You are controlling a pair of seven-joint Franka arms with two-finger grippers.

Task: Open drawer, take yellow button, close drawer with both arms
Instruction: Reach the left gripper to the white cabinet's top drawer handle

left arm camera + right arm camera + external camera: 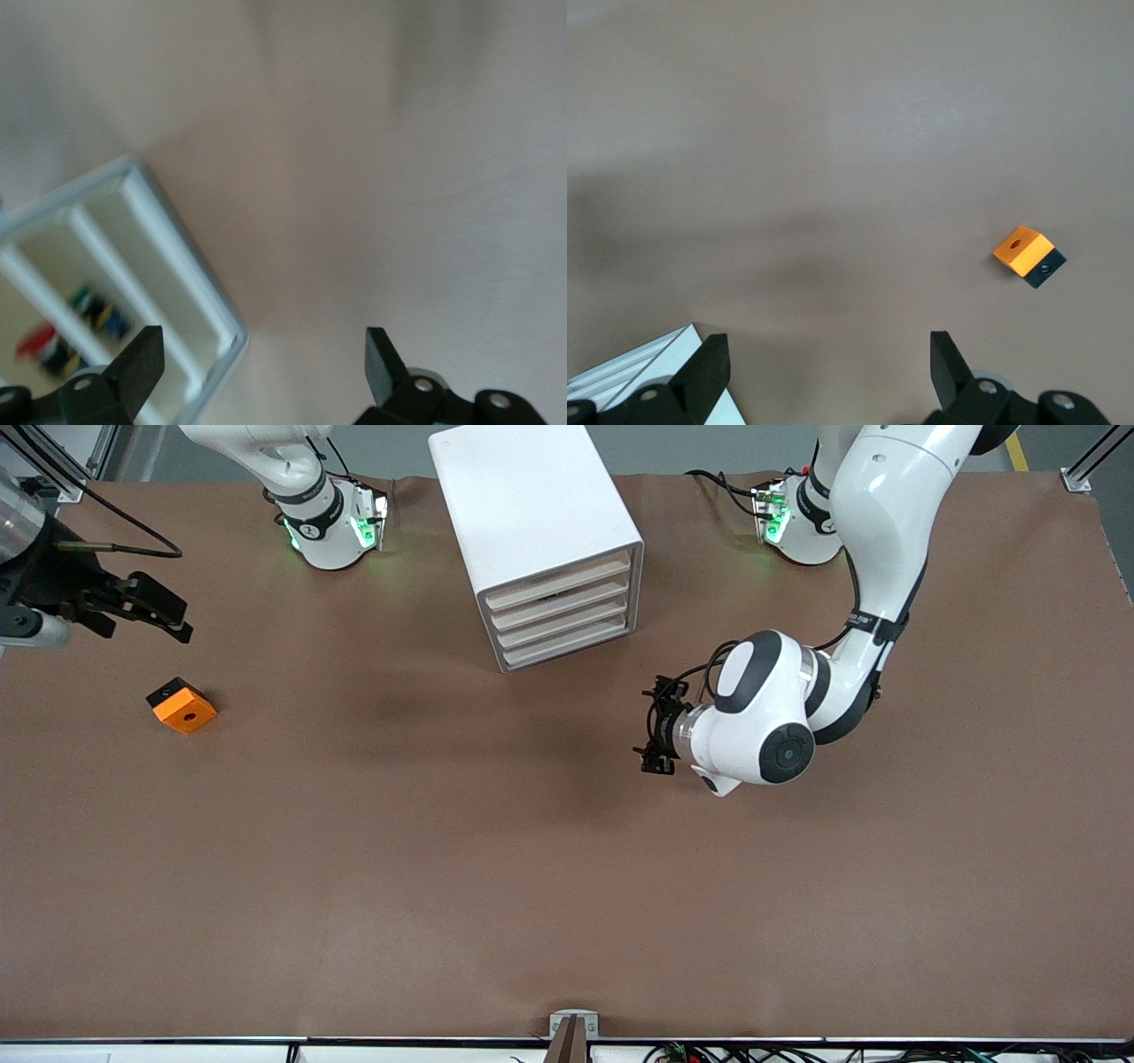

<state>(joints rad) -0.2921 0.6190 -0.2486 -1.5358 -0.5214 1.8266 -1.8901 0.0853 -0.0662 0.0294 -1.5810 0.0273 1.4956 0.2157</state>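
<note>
The drawer cabinet (pixel 536 540) stands on the table (pixel 567 886) between the two arm bases. A block (pixel 182 706) lies nearer the camera, well apart, toward the right arm's end.

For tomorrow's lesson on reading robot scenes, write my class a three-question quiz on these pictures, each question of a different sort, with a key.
1. True or false: all four drawers of the white drawer cabinet are shut.
2. The orange block lies toward which arm's end of the table? A) left arm's B) right arm's
3. Fill in: the fingers of the left hand stand ____.

Key
1. True: no drawer sticks out.
2. B: it lies on the table under the right hand, which is also open and empty.
3. Open, holding nothing, over bare table near the cabinet's front.
</note>
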